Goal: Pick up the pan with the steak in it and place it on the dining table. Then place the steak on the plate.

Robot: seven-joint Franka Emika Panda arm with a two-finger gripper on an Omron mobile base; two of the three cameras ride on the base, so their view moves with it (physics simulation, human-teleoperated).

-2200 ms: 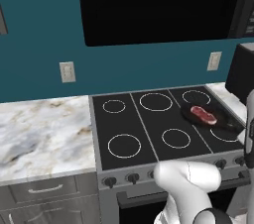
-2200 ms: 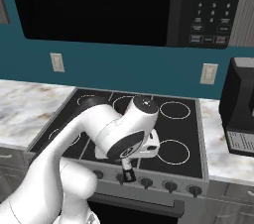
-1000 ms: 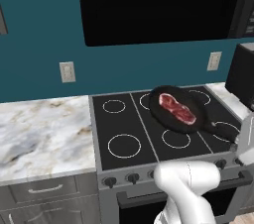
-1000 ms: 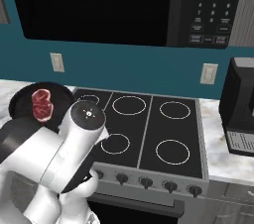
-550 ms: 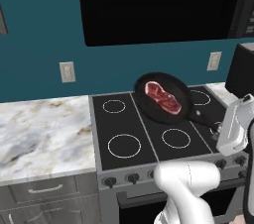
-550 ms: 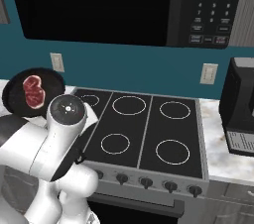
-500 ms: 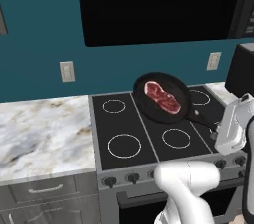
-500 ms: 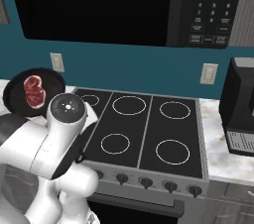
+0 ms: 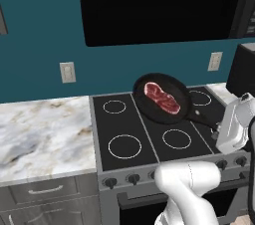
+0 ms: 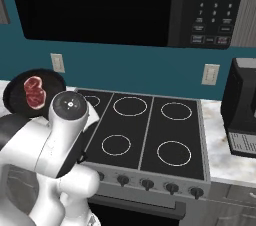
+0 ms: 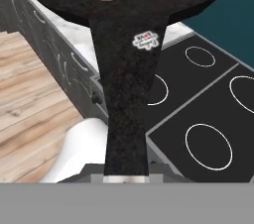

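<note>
One pan (image 9: 160, 100) is in the scene, with one steak (image 9: 162, 97) lying in it. One black stovetop (image 10: 145, 132) carries six white burner rings and a row of seven knobs along its front edge. Two wall outlets (image 9: 67, 72) are set into the teal wall. One microwave (image 10: 120, 5) hangs above the stove. One marble counter (image 9: 45, 134) lies on each side of it.

gripper (image 9: 217, 130) raised, clamped on pan handle (image 11: 126, 94)
</note>
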